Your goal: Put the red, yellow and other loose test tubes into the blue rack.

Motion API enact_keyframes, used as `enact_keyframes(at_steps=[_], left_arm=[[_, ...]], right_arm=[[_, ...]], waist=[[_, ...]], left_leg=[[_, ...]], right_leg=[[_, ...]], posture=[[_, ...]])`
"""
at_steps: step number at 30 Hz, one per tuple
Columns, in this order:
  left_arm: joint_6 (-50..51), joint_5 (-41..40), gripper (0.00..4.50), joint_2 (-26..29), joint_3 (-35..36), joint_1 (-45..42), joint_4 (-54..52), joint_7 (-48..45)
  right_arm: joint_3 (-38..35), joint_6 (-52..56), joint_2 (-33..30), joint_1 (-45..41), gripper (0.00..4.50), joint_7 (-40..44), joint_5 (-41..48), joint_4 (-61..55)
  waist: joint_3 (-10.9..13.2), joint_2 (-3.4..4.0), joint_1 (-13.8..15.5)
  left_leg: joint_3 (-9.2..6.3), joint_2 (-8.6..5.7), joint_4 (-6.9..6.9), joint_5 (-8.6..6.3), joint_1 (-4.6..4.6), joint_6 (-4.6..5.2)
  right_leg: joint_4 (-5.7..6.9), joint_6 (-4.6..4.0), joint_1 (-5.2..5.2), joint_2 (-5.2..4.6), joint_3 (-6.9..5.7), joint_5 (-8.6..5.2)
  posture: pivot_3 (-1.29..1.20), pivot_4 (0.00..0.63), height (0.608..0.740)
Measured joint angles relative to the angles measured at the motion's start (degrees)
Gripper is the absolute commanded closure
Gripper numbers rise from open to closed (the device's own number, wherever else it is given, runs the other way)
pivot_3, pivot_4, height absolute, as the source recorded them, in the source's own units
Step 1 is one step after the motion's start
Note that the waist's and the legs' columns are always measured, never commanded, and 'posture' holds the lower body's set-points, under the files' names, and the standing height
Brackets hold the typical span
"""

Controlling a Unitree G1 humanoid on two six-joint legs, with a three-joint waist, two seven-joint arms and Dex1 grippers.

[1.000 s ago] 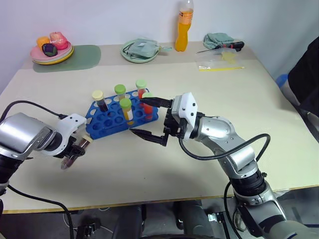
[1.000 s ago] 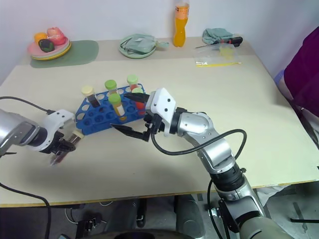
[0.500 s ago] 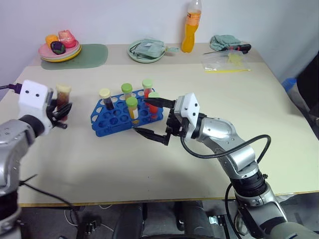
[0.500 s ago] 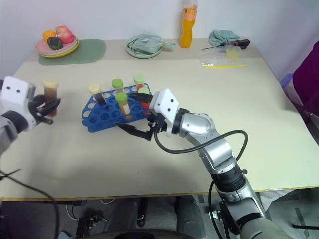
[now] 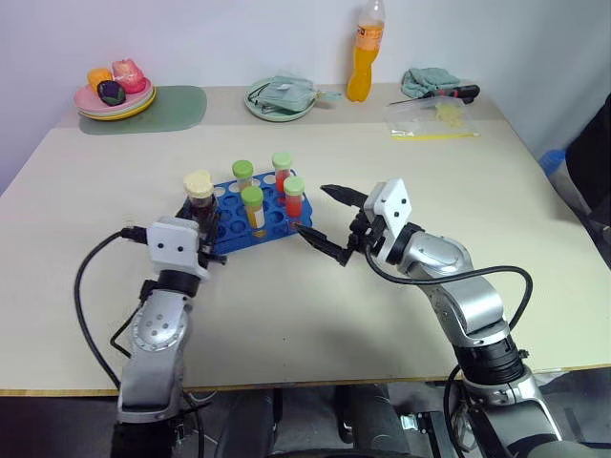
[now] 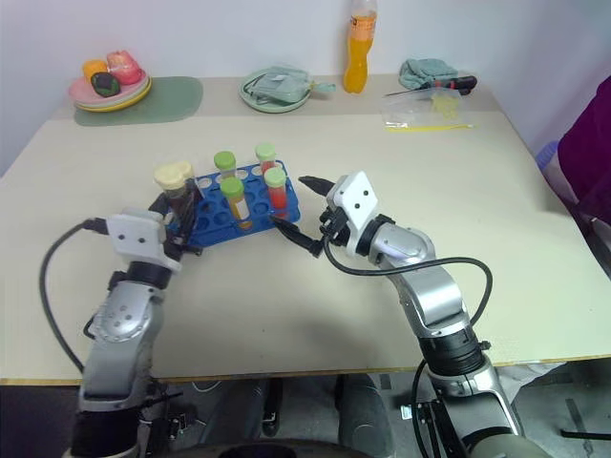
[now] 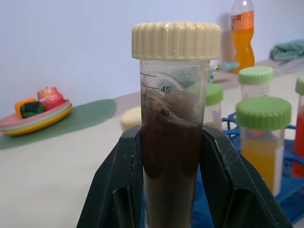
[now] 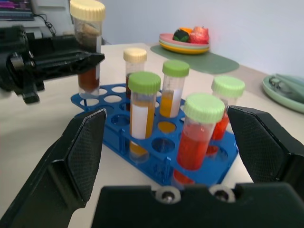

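A blue rack (image 5: pixel 250 221) sits near the middle of a beige table (image 5: pixel 382 315). Five capped tubes stand upright in it: one cream-capped tube with dark contents (image 8: pixel 134 64), two green-capped tubes with yellow liquid (image 5: pixel 253 209) (image 5: pixel 242 176) and two green-capped tubes with red liquid (image 5: pixel 294 197) (image 5: pixel 282 170). At the rack's left end, the left gripper (image 5: pixel 202 232) is clamped on a cream-capped tube of dark brown liquid (image 5: pixel 200 195), held upright just above the rack; whether its bottom touches the rack cannot be told, as the black fingers (image 7: pixel 223 180) hide its lower part. The right gripper (image 5: pixel 323 221) hovers just beside the rack's right end with its jaws spread wide, holding nothing.

Along the table's far edge, by a pale wall, are a stack of plates with toy food (image 5: pixel 115 95) on a green mat (image 5: pixel 162 107), a pale green dish (image 5: pixel 279 98), an orange drink bottle (image 5: pixel 361 59) whose top is cut off, a teal cloth (image 5: pixel 427 79), a screwdriver (image 5: pixel 456 91) and a clear bag (image 5: pixel 431 116). At the right edge, part of a person's dark sleeve (image 5: pixel 590 157) is cut off.
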Motion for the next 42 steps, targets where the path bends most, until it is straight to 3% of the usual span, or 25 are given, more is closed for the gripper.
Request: enact_keyframes(at_steps=[11,42], left_arm=[[-5.68,0.93,2.83,-1.56,-0.92,-2.85,7.34,0.28],[-4.12,1.33,2.83,-3.67,-0.86,-1.98,7.56,1.74]], right_arm=[[-0.05,1.64,-1.45,1.86,0.0,0.91,0.67,-1.3],[2.41,5.73,-3.19,4.07,0.0,3.88,2.91,-5.4]], waist=[[0.0,0.0,0.05],[0.0,0.0,0.04]], left_leg=[[-0.02,0.0,0.01,0.0,0.0,0.01],[-0.05,0.05,0.02,0.0,0.01,0.01]], right_leg=[[0.01,0.04,0.01,0.06,-0.02,0.01],[0.01,0.04,0.02,0.11,-0.03,0.0]], posture=[[0.0,0.15,0.74],[0.0,0.15,0.74]])
